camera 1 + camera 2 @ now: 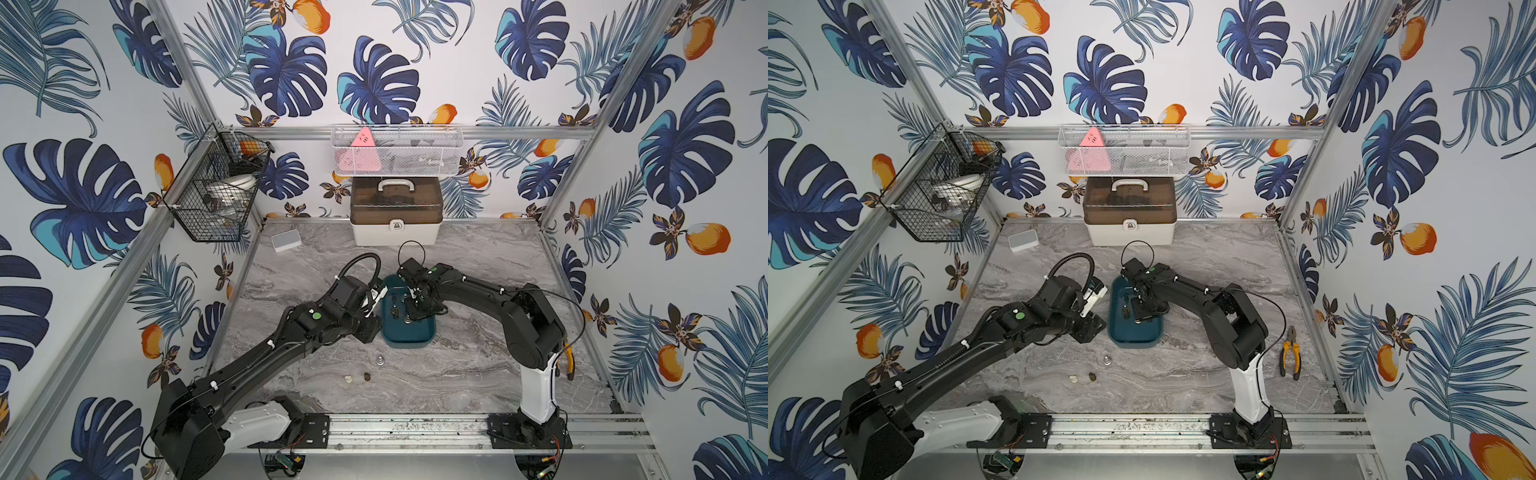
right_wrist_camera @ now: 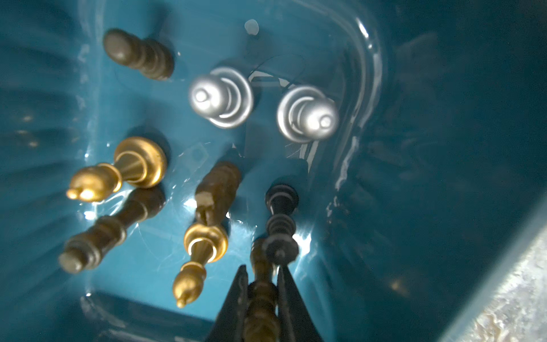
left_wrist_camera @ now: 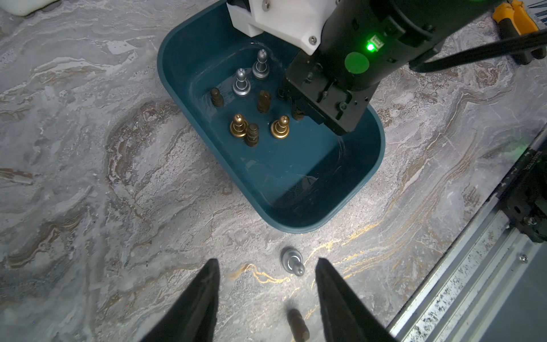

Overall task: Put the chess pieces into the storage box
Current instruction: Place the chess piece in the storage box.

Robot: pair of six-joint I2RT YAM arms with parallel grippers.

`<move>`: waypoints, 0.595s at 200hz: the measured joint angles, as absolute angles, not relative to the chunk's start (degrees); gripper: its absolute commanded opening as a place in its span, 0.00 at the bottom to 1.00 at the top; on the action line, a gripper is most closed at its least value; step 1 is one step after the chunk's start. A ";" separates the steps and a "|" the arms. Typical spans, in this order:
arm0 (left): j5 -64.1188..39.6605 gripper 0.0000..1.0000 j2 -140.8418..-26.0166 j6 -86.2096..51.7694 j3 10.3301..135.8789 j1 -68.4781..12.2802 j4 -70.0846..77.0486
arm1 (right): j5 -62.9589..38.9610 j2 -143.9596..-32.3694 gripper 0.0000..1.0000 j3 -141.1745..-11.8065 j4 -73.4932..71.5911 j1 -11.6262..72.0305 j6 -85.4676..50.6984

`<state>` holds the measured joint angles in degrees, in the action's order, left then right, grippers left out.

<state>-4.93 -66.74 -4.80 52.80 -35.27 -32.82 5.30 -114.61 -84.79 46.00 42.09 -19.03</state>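
The right gripper [image 2: 262,268], closed narrowly on a brown-gold chess piece [image 2: 262,299], was low inside the teal storage box [image 3: 380,154] at mid-table. Several chess pieces [image 3: 239,125] in silver, gold and dark brown crowded close around it, and the box wall was near.

The left gripper [image 3: 267,260], half spread and holding nothing, hovered beside the box above a silver piece [image 3: 292,262] on the table [image 1: 478,374]. A whitish piece [image 1: 348,378] and a dark brown piece [image 1: 367,377] lay toward the front edge.

Pliers [image 1: 1290,353] lay near the right edge, a white case [image 1: 395,212] stood at the back edge, and a small white-grey box [image 1: 286,240] sat near the back left corner. Lettering on the front rail [image 3: 531,161] was too small to read.
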 measured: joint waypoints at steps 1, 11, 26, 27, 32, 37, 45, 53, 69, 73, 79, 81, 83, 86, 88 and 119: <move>-4.93 0.56 -66.72 -4.80 52.80 -35.27 -32.82 | 5.30 -114.61 0.16 -84.77 46.00 42.11 -19.03; -4.93 0.56 -66.59 -4.80 52.80 -35.27 -32.82 | 5.30 -114.61 0.18 -84.66 46.00 42.13 -19.03; -4.93 0.56 -66.46 -4.80 52.80 -35.27 -32.82 | 5.32 -114.61 0.21 -84.66 45.98 42.17 -19.03; -4.93 0.56 -66.46 -4.80 52.80 -35.27 -32.82 | 5.32 -114.61 0.21 -84.66 45.98 42.17 -19.03; -4.93 0.56 -66.46 -4.80 52.80 -35.27 -32.82 | 5.37 -114.61 0.22 -84.66 46.00 42.17 -19.03; -4.93 0.56 -66.46 -4.80 52.80 -35.24 -32.84 | 5.48 -114.61 0.23 -84.66 46.00 42.17 -19.03; -4.93 0.56 -66.46 -4.80 52.80 -35.24 -32.84 | 5.50 -114.63 0.23 -84.66 46.00 42.17 -19.03; -4.93 0.56 -66.46 -4.80 52.80 -35.24 -32.84 | 5.54 -114.67 0.24 -84.66 46.00 42.19 -19.03; -4.93 0.56 -66.46 -4.80 52.80 -35.24 -32.84 | 5.76 -114.80 0.25 -84.66 46.00 42.35 -19.03; -4.93 0.56 -66.46 -4.80 52.80 -35.24 -32.84 | 5.87 -114.83 0.26 -84.66 46.02 42.39 -19.03; -4.93 0.56 -66.46 -4.80 52.80 -35.24 -32.84 | 5.96 -114.83 0.27 -84.66 46.00 42.39 -19.03; -4.93 0.56 -66.46 -4.80 52.80 -35.24 -32.84 | 5.98 -114.83 0.27 -84.66 46.00 42.41 -19.03; -4.93 0.56 -66.46 -4.80 52.80 -35.27 -32.84 | 5.98 -114.83 0.28 -84.66 46.00 42.44 -19.03; -4.93 0.56 -66.46 -4.80 52.80 -35.27 -32.84 | 6.02 -114.83 0.28 -84.66 46.00 42.48 -19.03; -4.93 0.56 -66.46 -4.80 52.80 -35.27 -32.84 | 6.11 -114.83 0.28 -84.66 46.00 42.50 -19.03; -4.93 0.56 -66.46 -4.80 52.80 -35.24 -32.84 | 6.66 -114.83 0.34 -85.23 46.15 42.72 -19.03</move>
<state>-4.93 -66.46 -4.80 52.80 -35.24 -32.84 6.66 -114.83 -85.23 46.15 42.72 -19.03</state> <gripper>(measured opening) 0.563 0.309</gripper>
